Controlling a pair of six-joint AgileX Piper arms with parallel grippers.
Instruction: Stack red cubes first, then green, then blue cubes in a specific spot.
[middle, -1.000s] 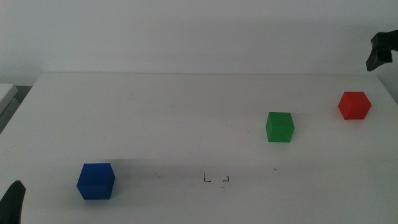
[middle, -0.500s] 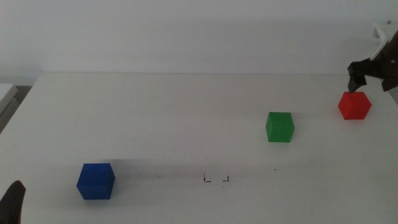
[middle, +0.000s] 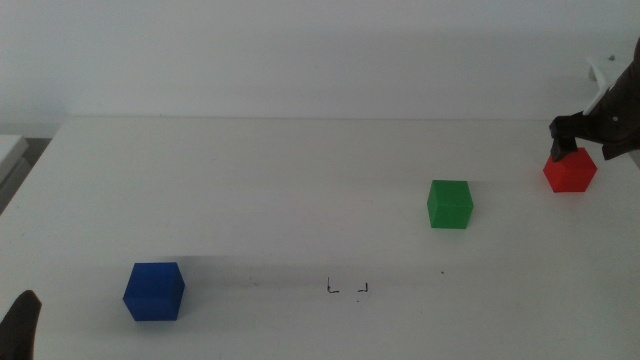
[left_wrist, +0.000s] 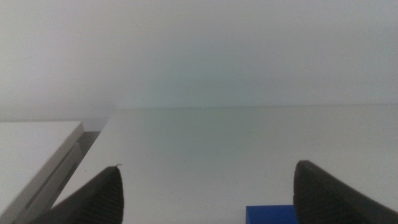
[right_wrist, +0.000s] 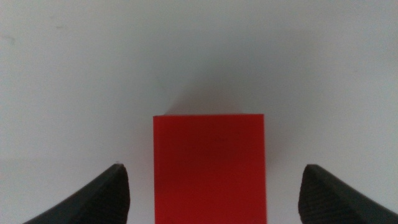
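Now: 1 red cube (middle: 570, 171) (right pincer (right_wrist: 211, 186) astride, open) | 1 green cube (middle: 450, 204) | 1 blue cube (middle: 154, 291)

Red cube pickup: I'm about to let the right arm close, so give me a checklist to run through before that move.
1. Right gripper open: ok, jaws stand wide apart.
2. Red cube centred between the jaws: ok in the right wrist view, with a gap on each side.
3. Gripper low enough to grip: cannot tell; in the middle view it sits at the red cube's top edge.
4. Corner marks free for placing: ok, nothing stands between them.
5. Green cube and blue cube away from the marks: ok, both stand apart on the table.
6. Left gripper out of the way: ok, it waits at the near left edge, open.
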